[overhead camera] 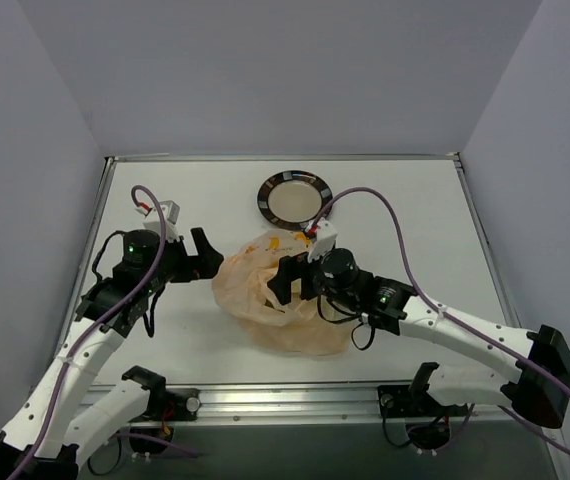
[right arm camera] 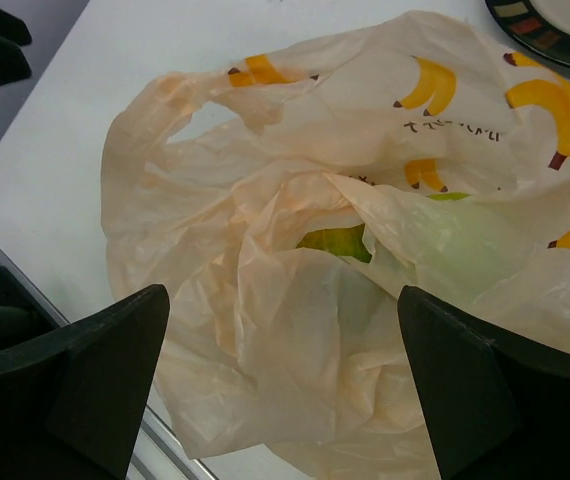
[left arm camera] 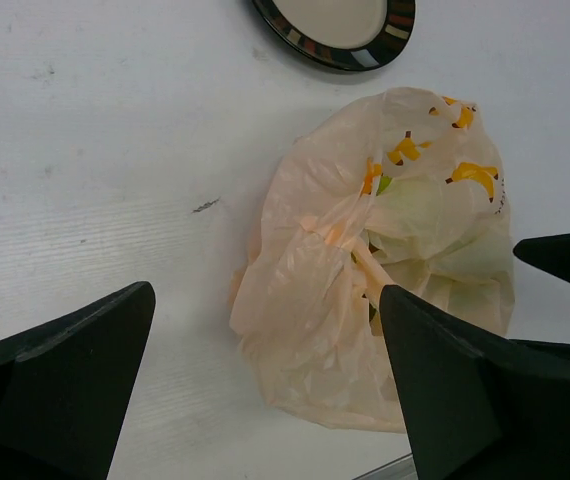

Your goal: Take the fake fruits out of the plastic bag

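Item: plastic bag [overhead camera: 283,300] beside plate [overhead camera: 295,197], fake fruits [right arm camera: 340,243] inside, one green patch showing; my left gripper [overhead camera: 208,256] and right gripper [overhead camera: 281,283] gape empty; risk: pinching film only, dragging everything.

left end effector [overhead camera: 205,254] wide open, empty | right end effector [overhead camera: 283,280] wide open, empty | arms angled inward
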